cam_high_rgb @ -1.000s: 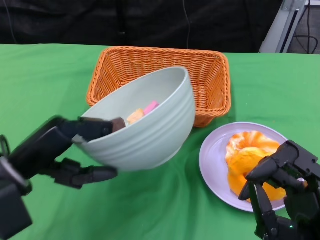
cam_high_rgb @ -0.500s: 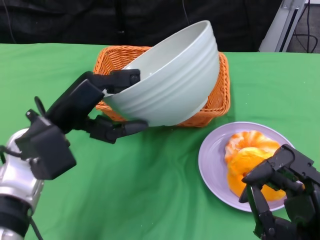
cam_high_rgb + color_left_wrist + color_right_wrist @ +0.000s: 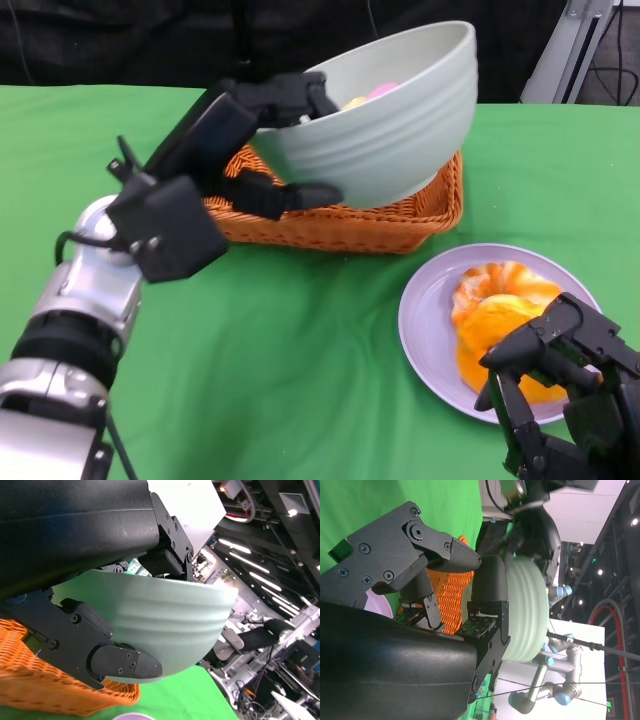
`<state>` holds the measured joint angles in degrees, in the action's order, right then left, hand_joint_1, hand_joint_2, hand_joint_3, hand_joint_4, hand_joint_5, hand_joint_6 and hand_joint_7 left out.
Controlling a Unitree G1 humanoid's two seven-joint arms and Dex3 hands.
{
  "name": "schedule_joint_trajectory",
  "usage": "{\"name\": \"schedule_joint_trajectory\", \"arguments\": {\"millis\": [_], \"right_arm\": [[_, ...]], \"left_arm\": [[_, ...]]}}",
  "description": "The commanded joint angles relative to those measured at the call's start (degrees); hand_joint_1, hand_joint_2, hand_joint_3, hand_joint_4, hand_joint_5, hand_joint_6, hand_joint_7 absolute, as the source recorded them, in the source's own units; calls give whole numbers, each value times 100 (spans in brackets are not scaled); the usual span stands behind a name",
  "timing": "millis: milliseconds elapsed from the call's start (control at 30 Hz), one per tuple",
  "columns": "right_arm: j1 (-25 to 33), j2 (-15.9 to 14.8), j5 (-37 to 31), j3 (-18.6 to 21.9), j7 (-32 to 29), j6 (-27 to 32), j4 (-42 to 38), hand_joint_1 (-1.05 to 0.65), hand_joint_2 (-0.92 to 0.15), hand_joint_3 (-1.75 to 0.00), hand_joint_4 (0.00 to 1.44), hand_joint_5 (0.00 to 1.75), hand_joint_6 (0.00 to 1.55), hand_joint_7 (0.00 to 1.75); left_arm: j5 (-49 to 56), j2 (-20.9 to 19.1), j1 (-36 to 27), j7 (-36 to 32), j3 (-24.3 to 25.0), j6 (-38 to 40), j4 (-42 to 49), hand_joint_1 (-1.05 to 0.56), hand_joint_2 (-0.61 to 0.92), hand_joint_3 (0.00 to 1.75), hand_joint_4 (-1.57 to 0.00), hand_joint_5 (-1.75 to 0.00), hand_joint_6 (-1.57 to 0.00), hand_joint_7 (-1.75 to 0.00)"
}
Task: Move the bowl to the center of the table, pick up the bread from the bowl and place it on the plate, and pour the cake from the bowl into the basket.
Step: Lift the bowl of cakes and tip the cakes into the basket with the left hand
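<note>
Head view — cake (image 3: 370, 96) mostly hidden behind bowl (image 3: 390, 120) rim.

The left forearm (image 3: 70, 330) is ribbed silver metal with black rings and a thin black cable beside it. Both the left hand (image 3: 235, 140) and right hand (image 3: 560, 385) are matte black, blocky, with visible screws on the fingers (image 3: 427, 532).

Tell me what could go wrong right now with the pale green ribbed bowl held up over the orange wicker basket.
The left hand grips the pale green ribbed bowl only at its rim, so it might slip as it tips. The bowl hangs above the orange wicker basket toward its near right side, so the pink and yellow cake pieces could spill past the wall, perhaps toward the lilac plate.
</note>
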<state>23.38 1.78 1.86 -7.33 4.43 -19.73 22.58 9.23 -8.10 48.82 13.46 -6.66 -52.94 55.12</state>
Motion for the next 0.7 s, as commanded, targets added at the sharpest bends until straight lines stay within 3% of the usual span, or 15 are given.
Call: {"name": "schedule_joint_trajectory", "arguments": {"millis": [33, 200, 367, 567, 700], "right_arm": [[35, -5, -9, 27, -56, -35, -49, -17, -53, -100, 72, 157, 65, 136], [29, -55, -9, 36, -32, -55, -109, -18, -53, -100, 72, 158, 64, 136], [6, -77, -46, 46, -35, -84, -177, -20, -55, -96, 73, 157, 64, 136], [6, -86, 21, 58, -6, -71, -214, -21, -57, -91, 72, 157, 65, 136], [-9, -112, -4, 70, 31, -168, -283, -18, -57, -92, 72, 157, 64, 137]], "left_arm": [[37, 138, 433, -287, 78, 52, 322, -26, 92, 38, -71, -173, -74, -119], [205, 399, 706, -766, 108, 297, 630, -27, 92, 38, -79, -162, -76, -118], [71, 720, 847, -951, 238, 521, 806, -23, 92, 40, -79, -173, -73, -123], [-372, 1107, 932, -806, 575, 1057, 898, -26, 92, 43, -84, -175, -71, -136], [-810, 1306, 967, -552, 854, 1506, 898, -28, 92, 45, -77, -175, -67, -140]]}}
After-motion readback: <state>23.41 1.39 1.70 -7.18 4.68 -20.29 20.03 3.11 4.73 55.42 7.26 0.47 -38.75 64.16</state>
